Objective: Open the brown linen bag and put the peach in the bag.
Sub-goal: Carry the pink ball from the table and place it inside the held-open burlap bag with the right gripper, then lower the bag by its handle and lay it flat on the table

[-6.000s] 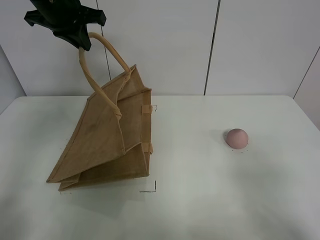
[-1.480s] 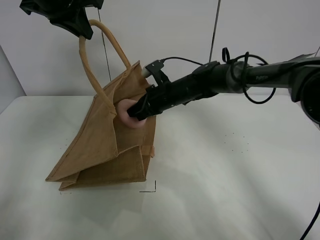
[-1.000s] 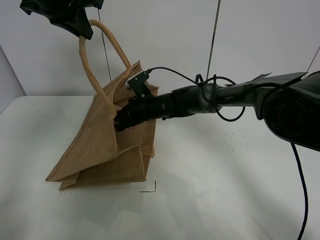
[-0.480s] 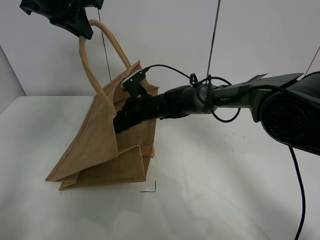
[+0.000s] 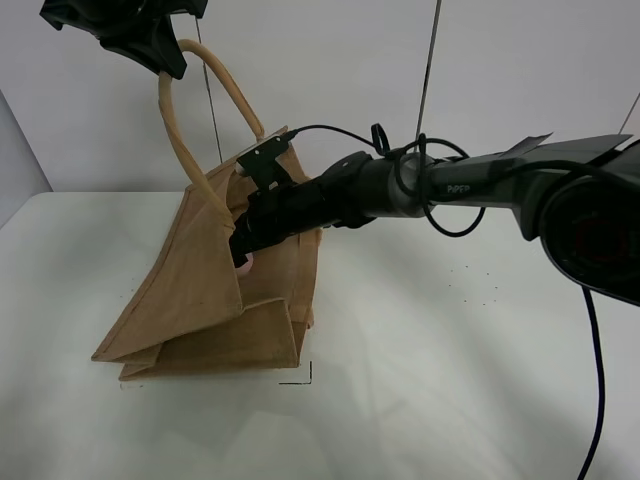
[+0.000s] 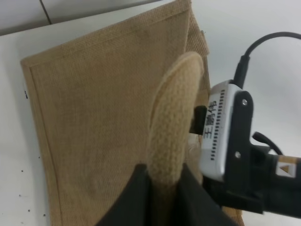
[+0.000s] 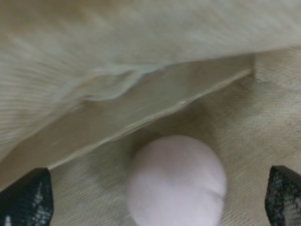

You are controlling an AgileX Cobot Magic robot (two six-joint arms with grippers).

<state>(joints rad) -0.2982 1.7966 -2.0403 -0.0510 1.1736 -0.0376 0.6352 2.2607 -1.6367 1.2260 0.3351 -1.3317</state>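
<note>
The brown linen bag (image 5: 200,290) stands on the white table, its mouth held open. My left gripper (image 5: 150,50) is shut on one beige loop handle (image 5: 175,130) and holds it high; the left wrist view shows the handle (image 6: 174,117) pinched between the black fingers (image 6: 141,197). My right gripper (image 5: 245,245) reaches inside the bag's mouth. In the right wrist view the gripper (image 7: 155,195) is open, and the pink peach (image 7: 176,181) lies loose on the bag's inner cloth, clear of both fingertips (image 7: 26,197). A sliver of the peach (image 5: 247,263) shows from above.
The white table (image 5: 450,380) stretches to the right of the bag. Black corner marks (image 5: 300,378) sit by the bag's near corner. The right arm (image 5: 450,185) with its cable spans the middle above the table. White wall panels stand behind.
My right gripper has come in from the right and down into the bag's mouth. The bag's right side has swung outward slightly. The left gripper and handle have not moved.
</note>
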